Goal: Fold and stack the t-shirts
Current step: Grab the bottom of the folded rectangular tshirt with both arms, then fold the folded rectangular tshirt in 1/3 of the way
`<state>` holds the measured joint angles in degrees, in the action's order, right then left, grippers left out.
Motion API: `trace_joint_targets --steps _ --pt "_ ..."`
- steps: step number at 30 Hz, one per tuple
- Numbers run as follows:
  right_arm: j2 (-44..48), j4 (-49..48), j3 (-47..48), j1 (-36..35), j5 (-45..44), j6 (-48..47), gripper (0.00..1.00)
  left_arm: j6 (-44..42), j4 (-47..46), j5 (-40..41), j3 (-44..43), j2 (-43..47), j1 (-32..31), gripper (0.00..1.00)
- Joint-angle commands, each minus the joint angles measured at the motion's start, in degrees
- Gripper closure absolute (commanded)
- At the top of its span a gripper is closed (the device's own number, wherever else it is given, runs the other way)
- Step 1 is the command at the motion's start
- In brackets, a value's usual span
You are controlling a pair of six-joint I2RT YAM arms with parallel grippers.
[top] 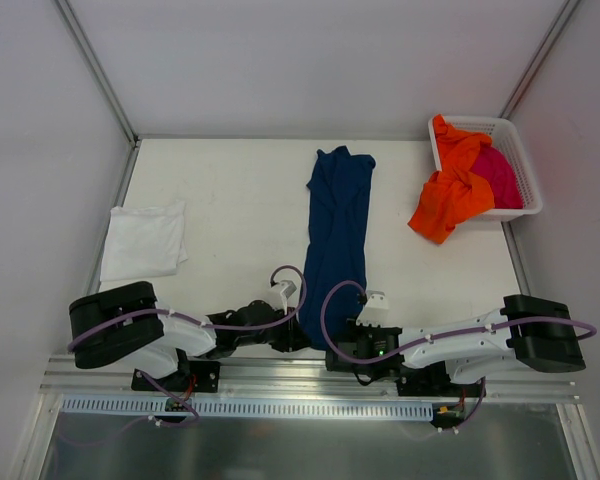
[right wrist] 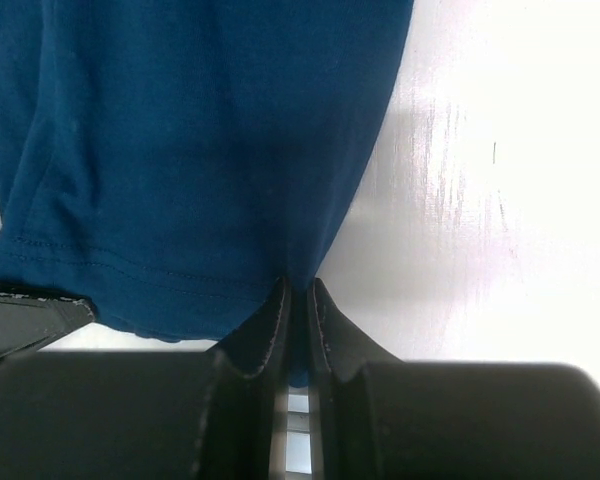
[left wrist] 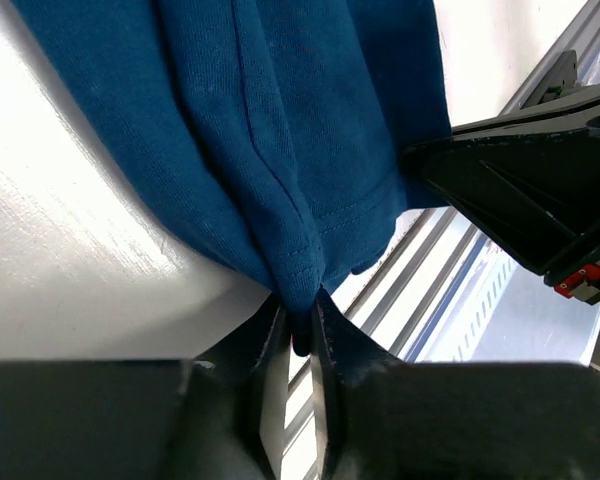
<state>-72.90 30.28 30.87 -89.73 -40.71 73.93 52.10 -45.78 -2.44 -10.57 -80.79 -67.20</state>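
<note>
**A:** Where is the navy one?

**B:** The navy t-shirt (top: pixel 338 220) lies in a long narrow band on the table (top: pixel 230 190), running straight ahead from both grippers. Its near hem sits at their tips. The left gripper (left wrist: pixel 300 305) is pinched shut on a fold of that hem. The right gripper (right wrist: pixel 298 298), just to its right, is clamped on the hem's right end.

**A:** And the others?

**B:** The white t-shirt (top: pixel 145 242) lies flat and squared up, ahead of the left gripper and well off to its left. Far ahead and right of the right gripper, the orange t-shirt (top: pixel 450 195) spills over the basket (top: pixel 515 150) rim. The magenta t-shirt (top: pixel 497 175) is bunched inside.

**A:** So how far along?

**B:** Early, I'd judge. The white one looks folded and the navy one mid-fold, needing its hem carried forward. Orange and magenta look untouched, and nothing is stacked yet.
</note>
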Motion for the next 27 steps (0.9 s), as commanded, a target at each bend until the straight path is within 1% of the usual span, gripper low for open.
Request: trace_joint_targets --steps 1,4,7,8,9,10,11,12,16,23,27 --pt "0.22 1.71 0.77 -0.62 0.45 1.21 1.00 -0.94 5.09 0.24 0.29 -2.00 -0.83 0.90" --pt "0.66 3.37 1.47 -0.88 -0.42 1.48 0.99 -0.68 5.79 -0.64 0.11 -1.30 -1.09 0.93" --pt "1.27 6.01 2.43 -0.97 -1.82 1.92 0.99 -1.29 9.20 1.11 -0.77 0.98 -1.62 0.94" --pt "1.53 7.41 2.61 -0.97 -2.18 2.09 0.99 -1.73 13.05 1.81 -2.16 1.69 -1.62 0.94" --pt "1.71 8.03 3.14 -0.97 -2.70 2.36 1.00 -2.34 15.17 2.17 -3.05 2.30 -1.62 0.94" --pt "2.06 8.65 3.31 -0.97 -3.67 2.36 0.99 -3.74 16.93 4.70 -4.01 3.35 -1.62 0.94" --pt "2.24 9.26 3.49 -0.97 -4.11 2.27 0.99 -4.37 18.69 5.59 -5.76 3.80 -1.62 0.93" --pt "2.76 9.44 3.67 -0.97 -4.64 1.92 1.00 -4.89 21.84 6.47 -6.74 4.15 -1.62 0.93" --pt "3.99 10.06 4.19 -0.53 -7.19 0.69 0.99 -7.88 27.31 9.81 -11.40 3.72 -1.53 0.93" --pt "3.65 10.06 6.39 3.33 -8.86 -4.67 0.99 -9.12 32.76 13.59 -17.55 1.43 -0.30 0.94" --pt "3.38 10.06 8.59 7.02 -10.09 -9.06 0.99 -9.47 36.46 16.66 -19.22 4.14 0.58 0.94"
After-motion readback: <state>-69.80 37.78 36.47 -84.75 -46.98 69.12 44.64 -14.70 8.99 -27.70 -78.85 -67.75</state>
